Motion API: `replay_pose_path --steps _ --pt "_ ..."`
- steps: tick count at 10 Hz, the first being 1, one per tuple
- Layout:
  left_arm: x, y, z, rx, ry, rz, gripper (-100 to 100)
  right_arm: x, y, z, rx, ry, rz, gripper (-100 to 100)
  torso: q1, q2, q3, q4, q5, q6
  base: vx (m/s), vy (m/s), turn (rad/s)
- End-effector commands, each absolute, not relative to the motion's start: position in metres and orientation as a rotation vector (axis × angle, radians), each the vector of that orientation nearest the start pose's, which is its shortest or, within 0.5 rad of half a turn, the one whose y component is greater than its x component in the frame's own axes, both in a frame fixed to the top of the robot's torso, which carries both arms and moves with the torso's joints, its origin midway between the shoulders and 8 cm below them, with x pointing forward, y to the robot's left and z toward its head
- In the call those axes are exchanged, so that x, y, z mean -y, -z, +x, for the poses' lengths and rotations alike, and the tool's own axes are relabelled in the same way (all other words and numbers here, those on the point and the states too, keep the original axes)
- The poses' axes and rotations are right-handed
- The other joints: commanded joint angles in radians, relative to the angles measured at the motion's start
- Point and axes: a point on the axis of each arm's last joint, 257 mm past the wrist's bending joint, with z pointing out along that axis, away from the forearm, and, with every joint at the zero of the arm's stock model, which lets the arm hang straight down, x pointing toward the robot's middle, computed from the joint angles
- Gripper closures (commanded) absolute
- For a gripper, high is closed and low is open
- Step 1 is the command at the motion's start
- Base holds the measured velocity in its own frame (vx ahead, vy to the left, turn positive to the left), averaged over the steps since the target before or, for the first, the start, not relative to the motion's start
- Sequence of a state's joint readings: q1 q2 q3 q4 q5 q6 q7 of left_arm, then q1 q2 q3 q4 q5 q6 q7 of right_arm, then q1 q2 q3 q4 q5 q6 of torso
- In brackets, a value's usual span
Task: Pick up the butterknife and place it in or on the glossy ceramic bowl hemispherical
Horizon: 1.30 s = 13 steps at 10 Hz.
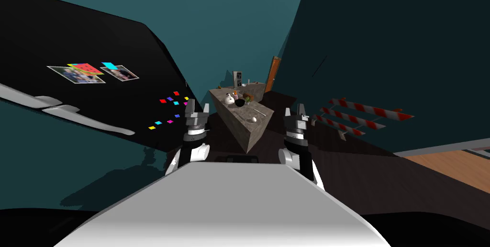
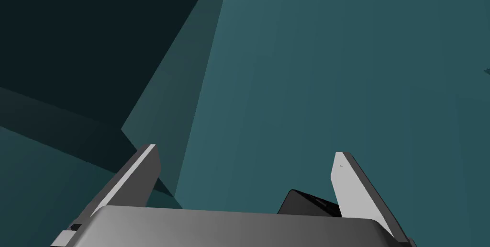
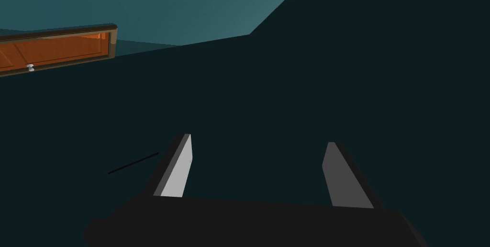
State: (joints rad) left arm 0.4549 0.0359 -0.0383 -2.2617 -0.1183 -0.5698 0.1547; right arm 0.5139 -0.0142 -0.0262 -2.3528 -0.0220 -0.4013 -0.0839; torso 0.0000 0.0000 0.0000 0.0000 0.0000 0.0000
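Right claw (image 1: pixel 295 110) spread, butterknife (image 1: pixel 260 111) on counter (image 1: pixel 249 136) ahead

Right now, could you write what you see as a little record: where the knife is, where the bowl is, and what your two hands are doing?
counter: grey-brown block ahead, beyond both grippers
butterknife: thin pale strip lying flat on the counter top
bowl: dark, round, on the same counter, farther back than the butterknife and apart from it
left gripper: raised short of the counter, fingers open, empty
right gripper: raised likewise, fingers open, empty
progress: butterknife not yet picked up
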Motion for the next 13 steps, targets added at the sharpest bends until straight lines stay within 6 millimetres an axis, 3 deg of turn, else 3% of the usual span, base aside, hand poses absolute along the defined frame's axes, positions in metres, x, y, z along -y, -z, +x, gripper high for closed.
replay_pose_path --steps 1,9,13 --pt "-0.242 -0.033 0.349 -0.679 1.424 -0.536 -100 0.29 -0.034 0.343 -0.611 -1.355 0.721 0 0.0 0.0 0.0 0.0 0.0 0.0 0.009 -0.058 -0.043" --pt "-0.278 0.022 0.388 -0.975 1.209 -0.554 -100 0.29 -0.034 0.343 -0.611 -1.356 0.721 0 -0.012 -0.002 -0.001 0.0 -0.003 0.0 0.017 -0.162 -0.049" --pt "-0.31 0.055 0.406 -1.131 1.058 -0.576 -100 0.29 -0.034 0.343 -0.611 -1.355 0.721 0 -0.009 -0.001 -0.001 0.0 -0.002 0.0 0.026 -0.151 -0.056"
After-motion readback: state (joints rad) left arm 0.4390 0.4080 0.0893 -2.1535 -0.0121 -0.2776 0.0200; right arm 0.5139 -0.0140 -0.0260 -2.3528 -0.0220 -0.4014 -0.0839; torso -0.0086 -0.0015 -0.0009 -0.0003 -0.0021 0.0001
